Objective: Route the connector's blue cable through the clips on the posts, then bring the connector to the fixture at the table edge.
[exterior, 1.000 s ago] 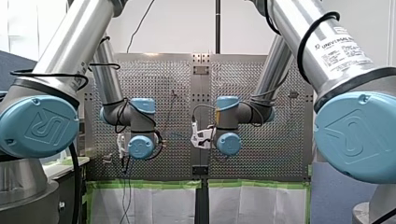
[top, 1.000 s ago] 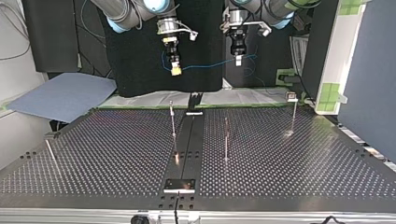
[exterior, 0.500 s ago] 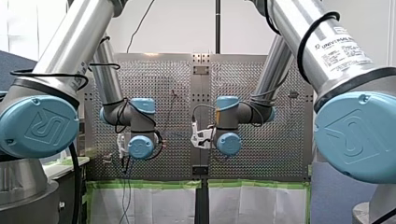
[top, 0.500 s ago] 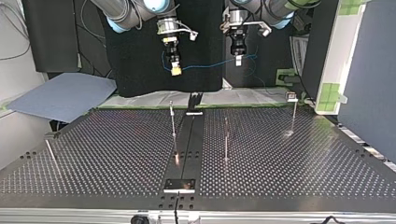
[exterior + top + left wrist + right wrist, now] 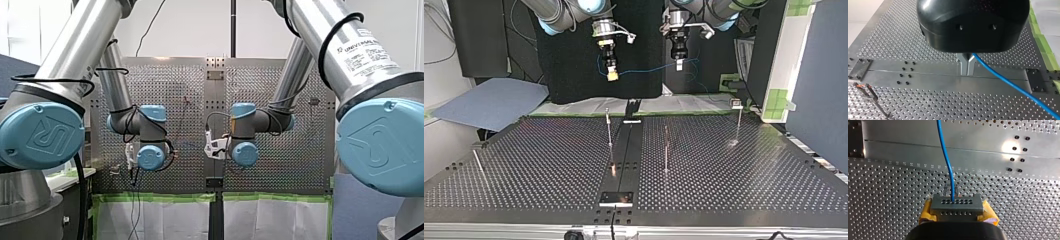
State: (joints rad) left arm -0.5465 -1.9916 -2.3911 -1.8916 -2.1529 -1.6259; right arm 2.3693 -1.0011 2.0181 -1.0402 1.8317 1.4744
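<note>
Aloft, R gripper [image 5: 612, 74] clamps connector [image 5: 957, 206].

The table [image 5: 910, 75] is bare metal, smooth and shiny, full of little round holes, and the thin posts [image 5: 609, 131] standing on it look like shiny metal too. Above the table, the blue cable [image 5: 1008, 83] has a smooth plastic skin, the connector [image 5: 956, 206] is dull grey plastic, and the pads [image 5: 927, 211] of my right gripper [image 5: 957, 211] are dull yellow. My left gripper [image 5: 967, 72] has a glossy black plastic shell and dull grey metal fingers [image 5: 963, 65].
</note>
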